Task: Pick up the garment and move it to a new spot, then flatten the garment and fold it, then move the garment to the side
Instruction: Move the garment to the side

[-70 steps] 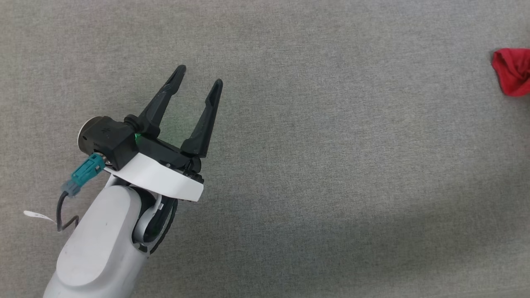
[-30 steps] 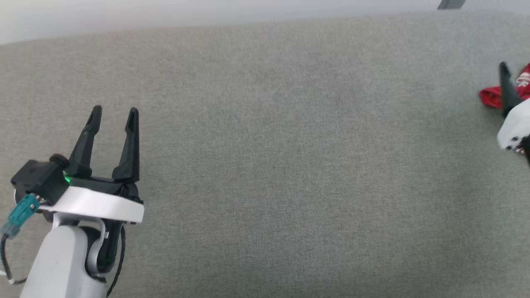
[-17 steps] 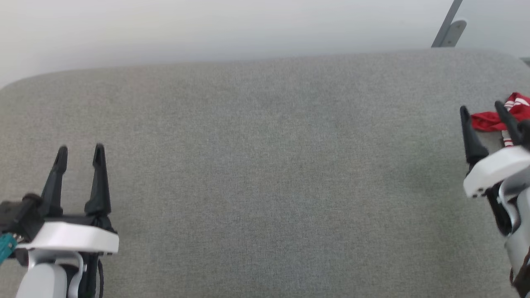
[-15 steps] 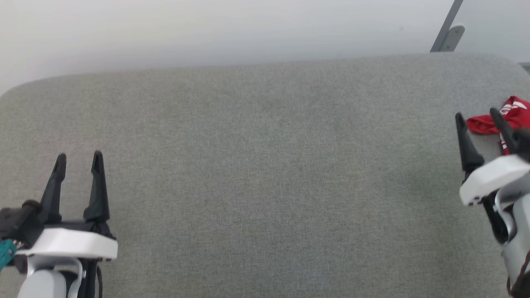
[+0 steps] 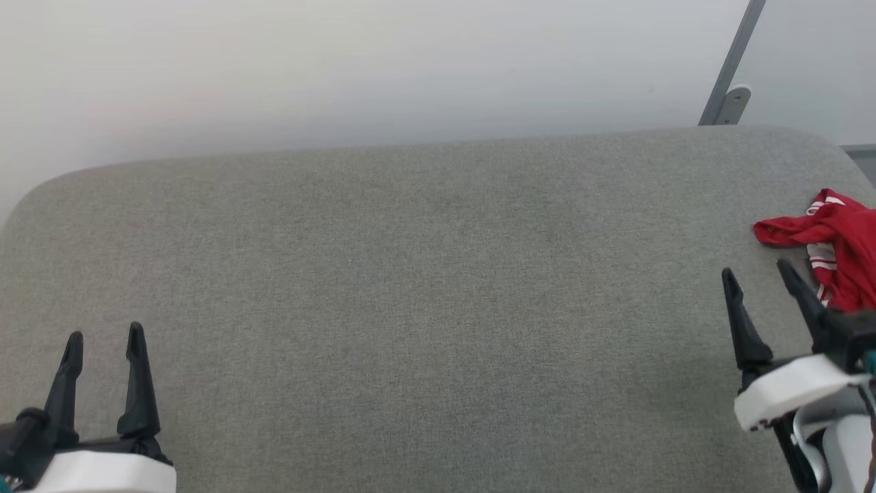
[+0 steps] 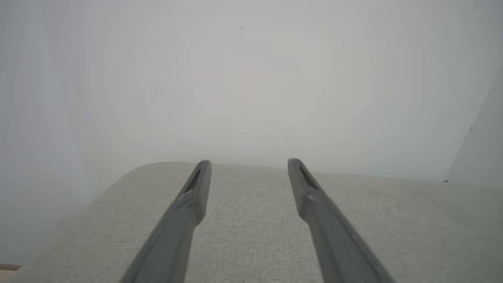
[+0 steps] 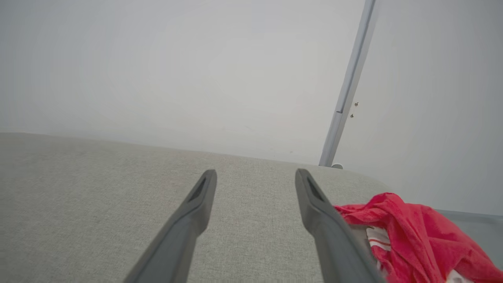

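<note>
Red crumpled garment (image 5: 838,233) with white stripes, on the grey cloth top (image 5: 438,274) just beside the right finger of the right gripper (image 5: 755,268), that gripper spread wide and empty, left gripper (image 5: 104,331) well apart from it, wide and empty too.

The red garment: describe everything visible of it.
The garment is bright red, thin, soft-looking cloth with red-and-white striped trim and a bit of white. It lies crumpled in a loose heap, unfolded, at the right end of the grey padded surface, partly cut off by the head view's edge. The right gripper stands open just to its left, not holding it; whether one of its fingers brushes the cloth cannot be told.
</note>
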